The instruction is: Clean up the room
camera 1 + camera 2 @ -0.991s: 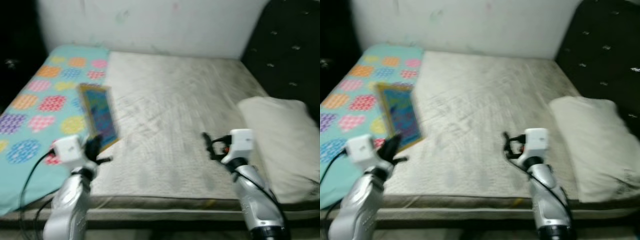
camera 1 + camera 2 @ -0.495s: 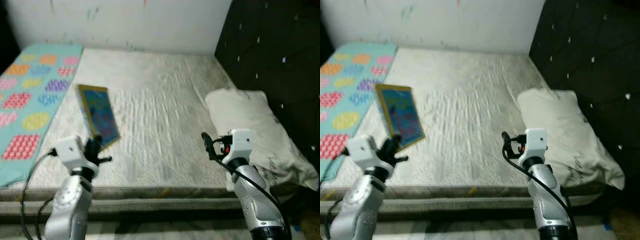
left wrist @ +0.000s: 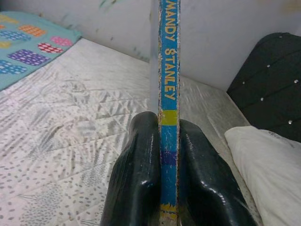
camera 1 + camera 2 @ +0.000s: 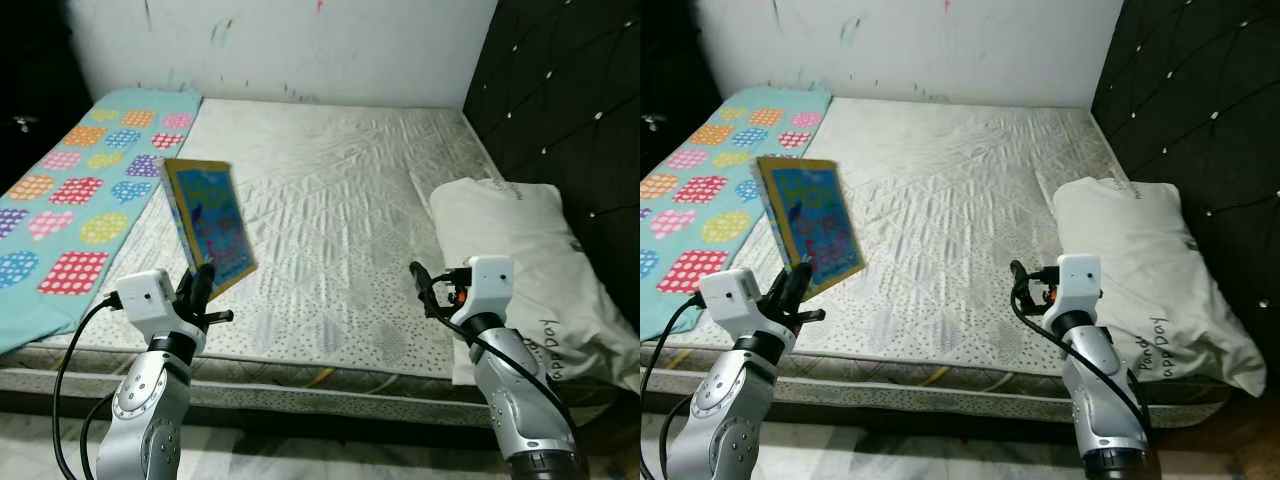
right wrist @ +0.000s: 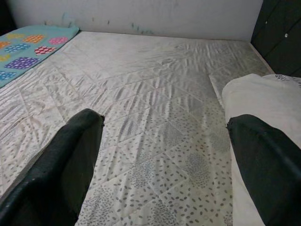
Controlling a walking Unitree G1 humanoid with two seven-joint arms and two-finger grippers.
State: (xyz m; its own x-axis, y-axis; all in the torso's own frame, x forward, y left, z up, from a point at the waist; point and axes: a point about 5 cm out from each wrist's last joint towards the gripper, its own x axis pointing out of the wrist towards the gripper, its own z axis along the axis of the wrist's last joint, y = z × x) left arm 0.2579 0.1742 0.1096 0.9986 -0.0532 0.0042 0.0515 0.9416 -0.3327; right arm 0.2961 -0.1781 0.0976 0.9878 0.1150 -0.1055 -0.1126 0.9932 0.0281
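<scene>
Gripping book [image 4: 208, 222] upright, left tool [image 3: 162, 155]; right tool [image 5: 160, 165] spread above mattress [image 4: 340, 190].

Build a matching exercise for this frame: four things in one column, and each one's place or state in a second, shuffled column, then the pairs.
Things:
1. book
2. pillow
3. patterned blanket
4. right gripper

Places or states:
A. open, holding nothing, over the mattress
B. on the bed's right side, by the dark headboard
C. clamped between the left gripper's fingers
D. spread along the bed's left side

Pairs: 1-C, 2-B, 3-D, 4-A
</scene>
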